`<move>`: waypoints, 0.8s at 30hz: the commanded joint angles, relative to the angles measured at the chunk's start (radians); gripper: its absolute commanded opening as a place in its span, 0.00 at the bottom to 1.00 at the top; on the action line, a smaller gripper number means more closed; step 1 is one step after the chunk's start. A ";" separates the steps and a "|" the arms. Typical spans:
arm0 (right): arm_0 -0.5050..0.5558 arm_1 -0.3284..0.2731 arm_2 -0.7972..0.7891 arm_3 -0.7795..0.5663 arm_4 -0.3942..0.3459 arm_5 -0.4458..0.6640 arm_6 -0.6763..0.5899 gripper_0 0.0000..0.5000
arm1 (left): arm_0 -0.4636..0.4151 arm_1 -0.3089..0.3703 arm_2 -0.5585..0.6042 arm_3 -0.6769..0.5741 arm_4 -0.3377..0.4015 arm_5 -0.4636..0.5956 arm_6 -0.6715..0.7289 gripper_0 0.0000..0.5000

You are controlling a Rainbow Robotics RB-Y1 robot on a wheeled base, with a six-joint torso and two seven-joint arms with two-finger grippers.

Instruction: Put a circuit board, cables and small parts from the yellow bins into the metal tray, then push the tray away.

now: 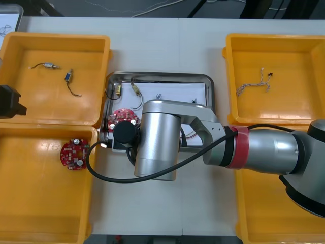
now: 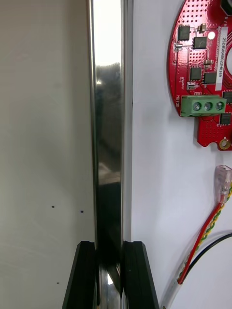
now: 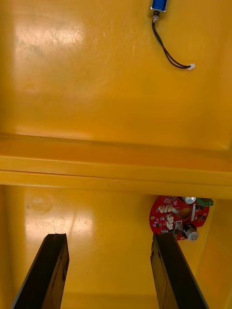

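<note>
My right arm (image 1: 203, 140) lies across the metal tray (image 1: 157, 75) and reaches the middle of its near edge. There my right gripper (image 2: 109, 246) is shut on the tray's shiny rim (image 2: 108, 120), one finger on each side. Inside the white-floored tray lie a round red circuit board (image 2: 200, 72) (image 1: 123, 117), a red and yellow cable (image 2: 203, 236) and a black cable (image 2: 212, 245). My left gripper (image 3: 109, 237) hangs open over the far left yellow bin (image 3: 96, 217), close to a second red circuit board (image 3: 177, 223) (image 1: 74, 154).
The far left bin (image 1: 56, 40) holds two small metal parts with leads (image 1: 48, 65) (image 1: 70, 77). A thin cable (image 1: 254, 84) lies in the far right bin (image 1: 277, 43). Bare table stretches beyond the tray's far edge. My left arm's black end (image 1: 10, 101) sits at the left edge.
</note>
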State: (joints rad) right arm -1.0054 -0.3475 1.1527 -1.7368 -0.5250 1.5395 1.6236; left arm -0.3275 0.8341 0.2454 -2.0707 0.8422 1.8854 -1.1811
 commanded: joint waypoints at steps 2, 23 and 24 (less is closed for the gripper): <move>-0.101 -0.004 0.013 0.026 -0.036 -0.013 0.053 0.00 | 0.016 -0.009 0.034 -0.034 0.008 -0.011 0.095 1.00; -0.222 -0.045 0.013 0.207 -0.036 -0.171 0.108 0.00 | 0.016 -0.009 0.034 -0.034 0.008 -0.011 0.095 1.00; -0.228 -0.051 0.012 0.215 -0.036 -0.177 0.113 0.00 | 0.016 -0.009 0.034 -0.034 0.008 -0.011 0.095 1.00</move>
State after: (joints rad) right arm -1.1753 -0.3696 1.1560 -1.5282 -0.5554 1.3834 1.6916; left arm -0.3275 0.8340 0.2454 -2.0709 0.8423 1.8854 -1.1810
